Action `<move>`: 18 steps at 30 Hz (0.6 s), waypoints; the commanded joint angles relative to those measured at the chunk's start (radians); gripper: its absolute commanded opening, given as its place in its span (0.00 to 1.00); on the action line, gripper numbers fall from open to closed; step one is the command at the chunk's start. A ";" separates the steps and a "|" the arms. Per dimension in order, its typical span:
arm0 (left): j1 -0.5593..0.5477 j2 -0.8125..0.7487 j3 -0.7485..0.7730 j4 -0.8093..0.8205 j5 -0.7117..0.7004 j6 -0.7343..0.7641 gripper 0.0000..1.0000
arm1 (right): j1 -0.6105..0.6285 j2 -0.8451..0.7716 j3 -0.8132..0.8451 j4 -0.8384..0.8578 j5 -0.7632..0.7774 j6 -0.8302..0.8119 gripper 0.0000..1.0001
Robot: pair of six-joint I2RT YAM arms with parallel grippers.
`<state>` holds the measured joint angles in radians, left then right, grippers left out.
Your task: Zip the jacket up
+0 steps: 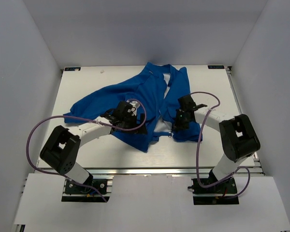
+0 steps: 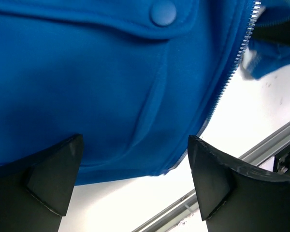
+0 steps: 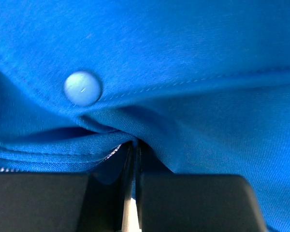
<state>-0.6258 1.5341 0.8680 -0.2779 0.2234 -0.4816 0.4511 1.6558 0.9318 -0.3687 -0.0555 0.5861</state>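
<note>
Bright blue soft jacket, unzipped, spread from the white table's centre toward its far edge. Left gripper, jaws wide apart, over one front panel; right gripper pinched together on a fold of the other.

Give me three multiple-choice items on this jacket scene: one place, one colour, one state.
1. The collar of the jacket points toward the table's: A far edge; B near edge; C left edge.
2. The zipper teeth are: A black; B silver; C gold.
3. The right fingers are: A wide open; B shut on nothing; C shut on jacket fabric.
Answers: A, the collar lies at the far side in the top view; B, they glint pale metal in the left wrist view; C, a blue fold is pinched between them.
</note>
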 commanded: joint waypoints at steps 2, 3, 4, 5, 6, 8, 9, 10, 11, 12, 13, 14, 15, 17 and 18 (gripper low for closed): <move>0.011 -0.002 0.068 -0.032 0.039 0.040 0.98 | -0.098 0.096 0.064 -0.003 0.143 -0.022 0.00; 0.011 -0.006 0.071 -0.044 0.042 0.043 0.98 | -0.109 0.102 0.076 0.001 0.143 -0.026 0.00; 0.011 -0.012 0.065 -0.072 0.051 0.044 0.98 | -0.120 0.108 0.103 0.001 0.138 -0.035 0.00; 0.009 -0.029 0.057 -0.086 0.051 0.040 0.98 | -0.127 0.102 0.116 0.005 0.134 -0.066 0.00; 0.009 -0.037 0.049 -0.113 0.045 0.034 0.98 | -0.126 0.088 0.127 0.008 0.129 -0.078 0.00; 0.002 -0.064 0.011 -0.139 0.033 0.025 0.98 | -0.126 0.012 0.111 0.043 0.077 -0.114 0.00; -0.006 -0.075 -0.004 -0.138 0.031 0.015 0.98 | -0.126 -0.017 0.099 0.054 0.065 -0.117 0.00; -0.038 -0.086 -0.035 -0.127 0.051 -0.003 0.98 | -0.124 -0.048 0.075 0.062 0.024 -0.123 0.00; -0.064 -0.097 -0.041 -0.112 0.051 -0.014 0.98 | -0.126 -0.104 0.065 0.062 0.014 -0.129 0.00; -0.099 -0.109 -0.040 -0.101 0.028 -0.029 0.98 | -0.126 -0.132 0.052 0.060 0.008 -0.127 0.00; -0.171 -0.111 -0.021 -0.099 -0.008 -0.066 0.98 | -0.124 -0.160 0.021 0.063 -0.004 -0.129 0.00; -0.195 -0.106 -0.012 -0.095 -0.068 -0.083 0.98 | -0.124 -0.212 0.003 0.068 -0.009 -0.127 0.00; -0.212 -0.088 -0.008 -0.077 -0.074 -0.098 0.98 | -0.126 -0.238 -0.014 0.070 -0.018 -0.126 0.00; -0.212 -0.063 0.005 -0.060 -0.099 -0.127 0.98 | -0.124 -0.304 -0.062 0.071 -0.023 -0.121 0.00; -0.212 -0.048 0.015 -0.070 -0.117 -0.132 0.98 | -0.126 -0.323 -0.076 0.068 -0.023 -0.121 0.00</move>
<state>-0.8433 1.4811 0.8429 -0.3691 0.1917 -0.5552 0.3286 1.3952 0.8967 -0.3325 -0.0612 0.4820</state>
